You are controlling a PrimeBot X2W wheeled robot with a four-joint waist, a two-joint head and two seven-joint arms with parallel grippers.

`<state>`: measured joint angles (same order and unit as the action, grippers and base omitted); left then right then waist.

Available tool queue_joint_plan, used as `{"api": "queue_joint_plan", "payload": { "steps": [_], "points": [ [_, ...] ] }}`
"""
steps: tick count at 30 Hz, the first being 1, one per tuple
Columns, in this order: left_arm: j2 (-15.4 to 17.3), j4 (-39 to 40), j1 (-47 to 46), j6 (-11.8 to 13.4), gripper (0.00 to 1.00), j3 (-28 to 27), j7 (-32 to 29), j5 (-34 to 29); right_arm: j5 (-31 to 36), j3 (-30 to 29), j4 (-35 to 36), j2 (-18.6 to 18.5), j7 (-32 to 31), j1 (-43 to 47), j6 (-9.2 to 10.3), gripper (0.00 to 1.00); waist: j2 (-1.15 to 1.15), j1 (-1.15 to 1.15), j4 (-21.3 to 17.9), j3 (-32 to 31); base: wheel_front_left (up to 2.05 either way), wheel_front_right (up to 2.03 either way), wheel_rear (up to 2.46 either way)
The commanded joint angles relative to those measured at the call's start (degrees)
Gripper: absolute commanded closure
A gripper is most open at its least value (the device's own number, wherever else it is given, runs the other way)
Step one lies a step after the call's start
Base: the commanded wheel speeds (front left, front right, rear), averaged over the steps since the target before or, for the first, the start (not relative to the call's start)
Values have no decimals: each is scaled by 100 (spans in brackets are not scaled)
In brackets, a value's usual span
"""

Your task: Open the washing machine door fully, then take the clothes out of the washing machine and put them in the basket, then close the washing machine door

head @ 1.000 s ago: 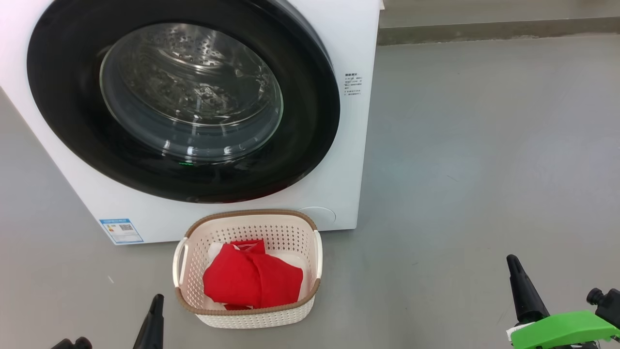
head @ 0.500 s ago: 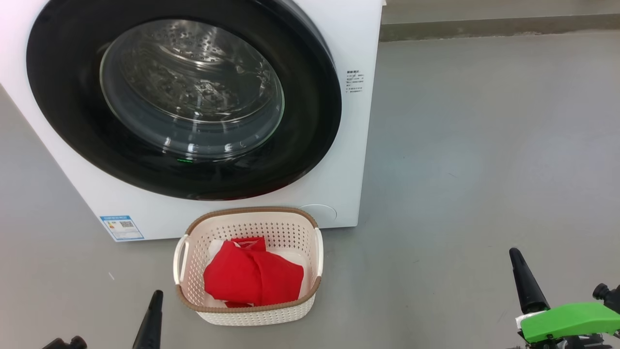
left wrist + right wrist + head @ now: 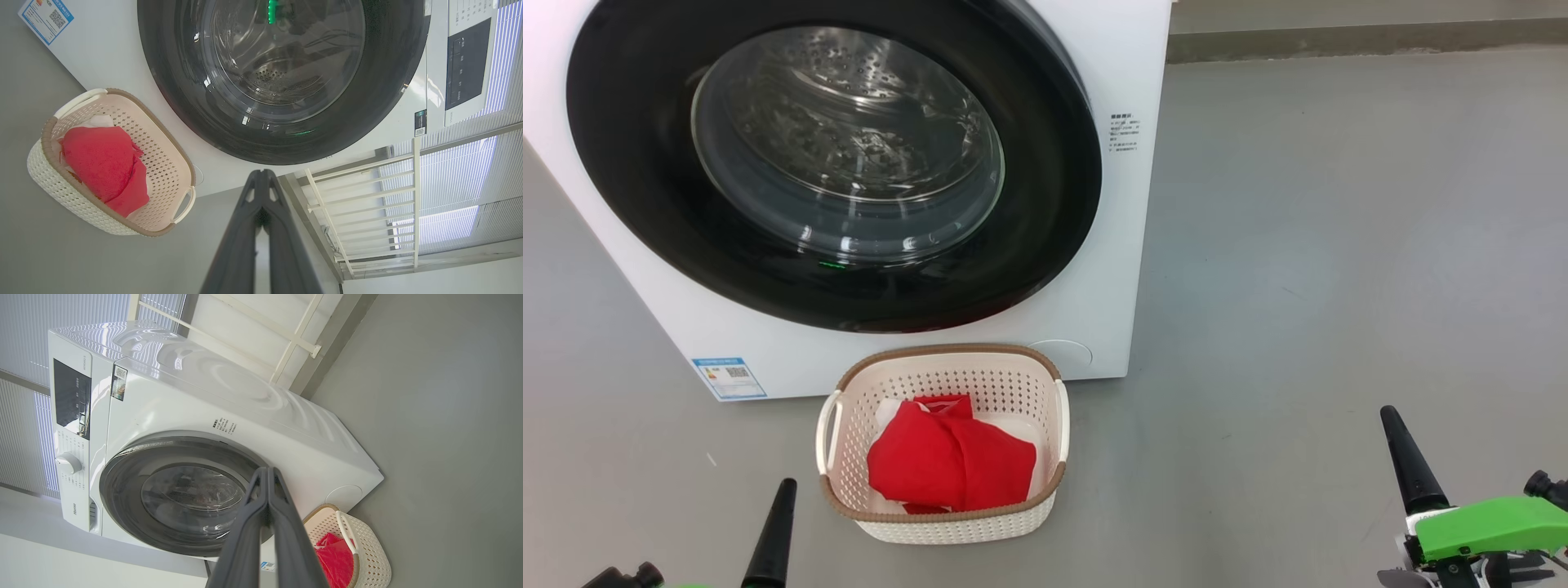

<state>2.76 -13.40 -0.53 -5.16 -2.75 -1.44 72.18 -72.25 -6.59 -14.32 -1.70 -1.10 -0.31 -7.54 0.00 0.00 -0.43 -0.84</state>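
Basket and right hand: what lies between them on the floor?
Nothing lies there. In the head view, the grey floor between the basket and the right hand is bare.

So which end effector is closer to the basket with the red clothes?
The left end effector, low on the left of the head view, beside the basket. The right end effector sits far off across the floor.

Surface: grey floor (image 3: 1339, 245) | on it: washing machine (image 3: 1123, 204), basket (image 3: 956, 527) just in frt
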Motion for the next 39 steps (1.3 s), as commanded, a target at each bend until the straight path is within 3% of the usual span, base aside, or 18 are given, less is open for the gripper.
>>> {"api": "queue_joint_plan", "payload": {
  "steps": [1,29,39],
  "points": [
    [33,101,-285,-75,100,-188,-42,155,-162,77,137,-98,-39,-300,0,100,0,0,2,4,0,0,0],
    [12,-65,-564,-231,100,-377,-501,1979,-1982,19,31,-130,-524,-583,5,100,0,0,42,100,0,0,0],
    [11,-67,-567,-233,100,-378,-506,1998,-1999,16,30,-129,-531,-586,5,100,0,0,43,101,0,0,0]
  ]
}}
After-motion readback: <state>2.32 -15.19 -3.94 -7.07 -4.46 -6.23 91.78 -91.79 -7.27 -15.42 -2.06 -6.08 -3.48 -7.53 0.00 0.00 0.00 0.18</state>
